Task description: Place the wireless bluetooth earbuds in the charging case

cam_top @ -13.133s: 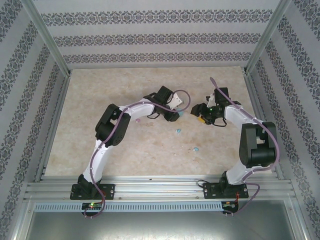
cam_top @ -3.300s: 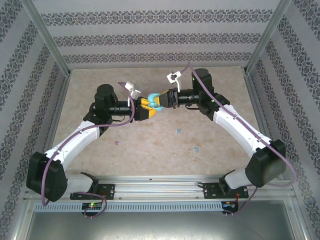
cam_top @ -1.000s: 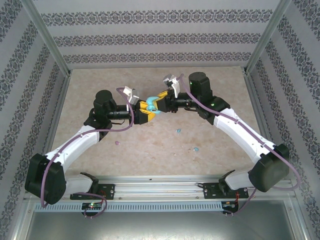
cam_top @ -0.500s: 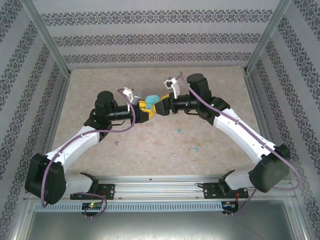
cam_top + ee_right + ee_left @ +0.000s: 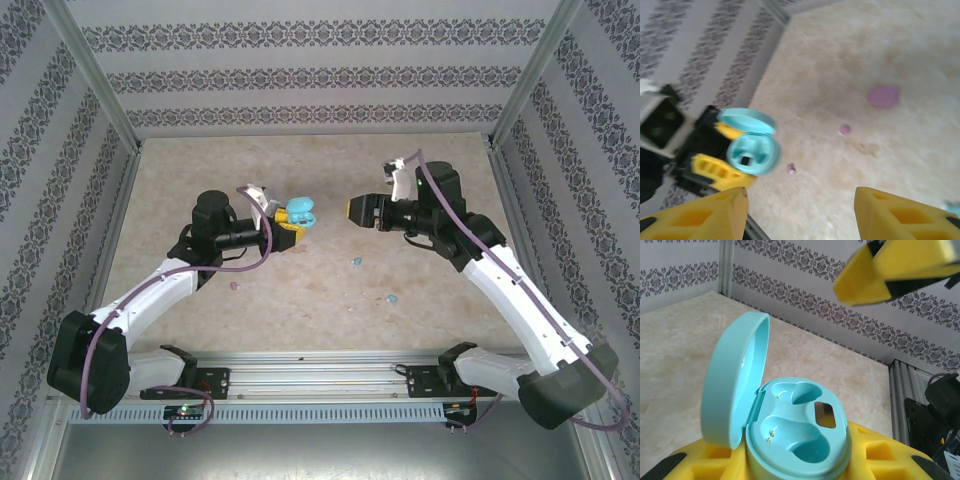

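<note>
My left gripper is shut on the light blue charging case, held above the table with its lid swung open. Both wells in the case are empty. My right gripper hangs open to the right of the case, apart from it, with nothing between its yellow fingers. Two light blue earbuds lie on the table below the grippers. A pink earbud lies near the left arm. In the blurred right wrist view, two pink earbuds lie beyond the case.
A pink oval case lies shut on the marble tabletop. Patterned walls with metal posts enclose the table on three sides. An aluminium rail runs along the near edge by the arm bases.
The right gripper has let go of the case's lid and pulled back to the right, jaws apart. The lid now stands open. The left gripper still holds the case, slightly further left.
</note>
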Motion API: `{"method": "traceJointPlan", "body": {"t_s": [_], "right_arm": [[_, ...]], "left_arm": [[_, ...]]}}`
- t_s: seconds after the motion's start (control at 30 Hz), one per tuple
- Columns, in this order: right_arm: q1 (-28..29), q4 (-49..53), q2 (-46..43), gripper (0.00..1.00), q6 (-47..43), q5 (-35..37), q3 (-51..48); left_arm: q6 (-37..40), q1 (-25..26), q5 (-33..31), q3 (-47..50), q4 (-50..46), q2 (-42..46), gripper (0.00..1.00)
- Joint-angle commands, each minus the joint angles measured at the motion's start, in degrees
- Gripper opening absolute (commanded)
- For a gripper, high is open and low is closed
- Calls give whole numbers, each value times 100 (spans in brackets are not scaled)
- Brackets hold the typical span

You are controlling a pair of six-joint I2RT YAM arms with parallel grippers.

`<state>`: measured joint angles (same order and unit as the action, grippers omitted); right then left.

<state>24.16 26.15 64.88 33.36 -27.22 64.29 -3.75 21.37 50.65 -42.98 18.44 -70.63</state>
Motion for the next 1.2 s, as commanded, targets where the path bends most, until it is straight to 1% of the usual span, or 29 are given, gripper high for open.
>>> {"method": "traceJointPlan", "body": {"t_s": [0.0,0.13,0.2,0.27,0.47,0.6,0.7,0.83,1.17], "right_arm": [[-168,287,73,52,1286,473,-652],[-182,-49,221,45,1945,732,-1404],[-166,-295,403,41,2137,808,-1675],[-150,-407,646,40,2182,822,-1761],[-57,-786,1452,40,2194,914,-1789],[-26,-919,1963,34,2179,988,-1698],[2,-956,2283,33,2171,1010,-1618],[33,-1106,2557,32,2223,995,-1578],[37,-1266,2921,29,2192,1014,-1543]], "left_arm": [[155,-5,-70,66,15,103,17],[202,-9,-69,66,-2,68,17],[267,-2,-71,53,-82,58,17],[321,-9,-66,30,-159,45,17],[374,-8,-84,66,-199,11,17],[374,1,-106,142,-123,-1,17],[384,0,-130,189,-104,-2,17],[393,4,-132,215,-94,-17,16],[428,7,-147,180,-19,-153,17]]}}
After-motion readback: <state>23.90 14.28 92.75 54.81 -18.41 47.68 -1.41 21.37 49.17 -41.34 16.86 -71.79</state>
